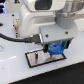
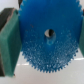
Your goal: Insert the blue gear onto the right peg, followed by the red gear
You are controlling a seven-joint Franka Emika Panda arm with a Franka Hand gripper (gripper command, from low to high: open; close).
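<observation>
The blue gear (image 1: pixel 54 48) hangs just over the grey plate with a black border (image 1: pixel 41 60), and my gripper (image 1: pixel 54 44) is shut on it. In the wrist view the blue gear (image 2: pixel 47 42) fills the picture, toothed rim facing the camera and a dark hole at its hub. A green finger pad (image 2: pixel 10 44) presses on one side of it, and the other finger (image 2: pixel 80 42) shows at the opposite edge. The right peg is mostly hidden by the gear and the hand. The red gear is out of view.
The white arm body (image 1: pixel 47 20) and a black cable (image 1: pixel 17 37) take up the upper part of the exterior view. The plate lies on a white table (image 1: pixel 15 70). Some white fixtures stand at the exterior view's far left.
</observation>
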